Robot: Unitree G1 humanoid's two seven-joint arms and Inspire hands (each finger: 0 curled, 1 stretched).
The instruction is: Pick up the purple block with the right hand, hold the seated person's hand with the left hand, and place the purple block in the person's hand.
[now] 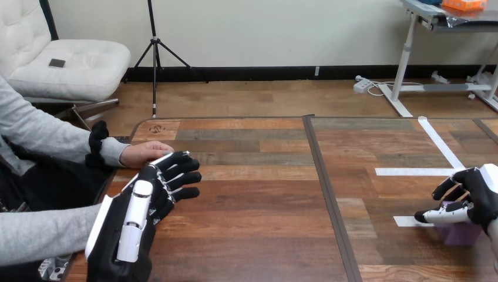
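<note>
Purple block [461, 234] sits on table [264, 223] at 4 o'clock, under right hand [478, 197]. Its fingers are curled and closing, probably taking the grasp. Left hand [158, 188] at 8 o'clock, fingers straight, lies stretched toward person's hand [144, 154]; touching or just short, cannot tell.

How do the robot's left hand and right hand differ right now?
The left hand reaches over the left side of the table, fingertips beside the person's hand; the right hand sits at the right edge, over the block. The left hand is open and flat, back up; whether the right hand grips the block cannot be told. Both are black with white shells.
</note>
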